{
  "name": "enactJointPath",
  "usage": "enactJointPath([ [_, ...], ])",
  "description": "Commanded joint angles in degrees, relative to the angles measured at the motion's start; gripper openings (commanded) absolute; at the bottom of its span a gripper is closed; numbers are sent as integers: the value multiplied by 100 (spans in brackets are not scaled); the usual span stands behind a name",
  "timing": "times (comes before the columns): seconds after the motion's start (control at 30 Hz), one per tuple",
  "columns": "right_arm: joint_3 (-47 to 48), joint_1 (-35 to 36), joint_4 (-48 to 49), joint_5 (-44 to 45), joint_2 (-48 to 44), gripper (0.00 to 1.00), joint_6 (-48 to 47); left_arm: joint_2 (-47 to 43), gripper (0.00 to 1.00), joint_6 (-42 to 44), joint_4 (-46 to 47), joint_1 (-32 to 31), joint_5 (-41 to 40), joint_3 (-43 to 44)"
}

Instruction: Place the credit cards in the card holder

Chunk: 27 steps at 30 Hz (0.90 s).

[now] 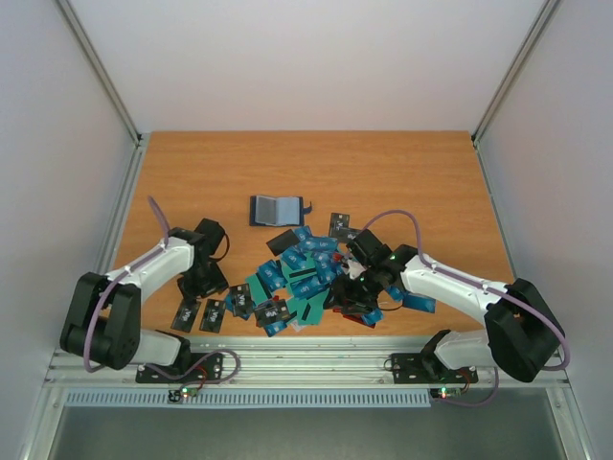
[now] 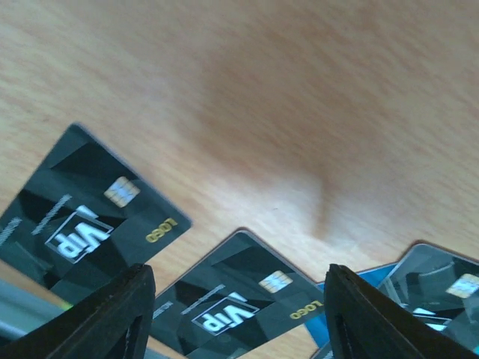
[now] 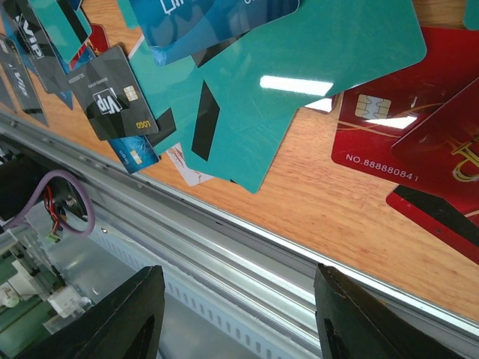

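Just between left fingers [image 2: 112,318], black credit card [image 2: 236,299], card holder [image 1: 278,209] well apart.

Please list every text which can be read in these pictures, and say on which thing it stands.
"VIP", "LOGO": middle black card, left wrist view.
"VIP", "LOGO": left black card, same view.
"VIP", "LOGO": third black card, right wrist view.
"NO.88888084", end covered: red card.
Fine print on the cards: too blurred.
Top view: nothing legible.

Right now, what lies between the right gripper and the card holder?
Between the right gripper and the card holder lies the heap of blue and teal credit cards; the top view shows this.
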Motion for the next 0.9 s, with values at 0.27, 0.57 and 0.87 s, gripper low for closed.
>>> enactJointPath([
  [0.27,-145,47,-36,106,-446,56,84,61,56,-502,1031,161,651,-798],
  [0.57,-147,48,71,-8,-509,55,167,-781,51,-1110,917,163,888,-1438],
  [0.87,-24,296,556,-122,-50,55,309,-1220,49,-1230,401,77,1137,-1436],
])
